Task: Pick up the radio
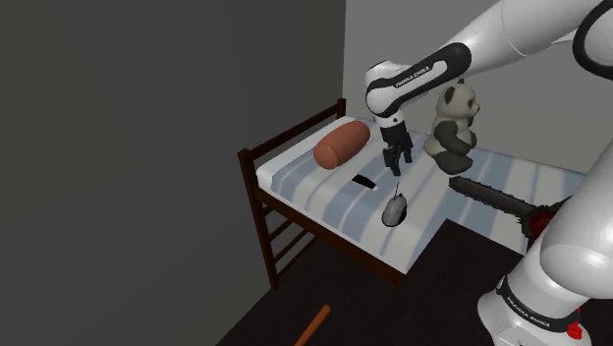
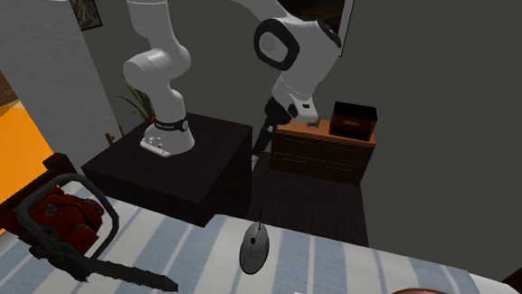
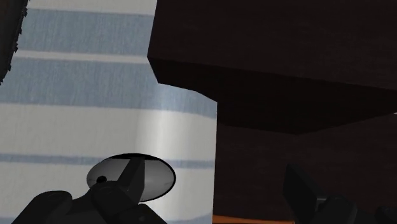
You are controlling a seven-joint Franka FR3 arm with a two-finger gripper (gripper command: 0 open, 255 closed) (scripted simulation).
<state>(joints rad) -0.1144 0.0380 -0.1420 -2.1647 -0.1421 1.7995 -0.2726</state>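
Starting from the shoulder view's left, you are seeing a wooden stick (image 1: 314,324) lying on the dark floor below the bed (image 1: 305,189), which is wearing a blue and white striped sheet inside a dark wooden frame. On the sheet a brown bolster (image 1: 341,143) is lying near the wall. A little to the right of it, a small flat black thing (image 1: 365,181) is lying; what it is I cannot tell.

Next to the right, the gripper (image 1: 396,169) is hanging over the bed and pointing down. The radio (image 1: 395,209), drawn as a grey round disc with a thin antenna, is sitting on the sheet straight below it, near the bed's edge. The antenna is reaching up toward the fingertips. Whether it is touching them, you cannot tell from this view.

In the wrist view the two black fingers (image 3: 302,188) are standing well apart, so the gripper is open and clasping nothing. The grey disc is showing just behind one finger, not between the two. The dark stand (image 3: 273,57) is showing beyond the sheet's edge.

Further right in the shoulder view, a panda plush (image 1: 454,123) is sitting close beside the arm. After it, a red and black chainsaw (image 1: 496,200) is lying on the sheet with its bar pointing toward the radio, apart from it.
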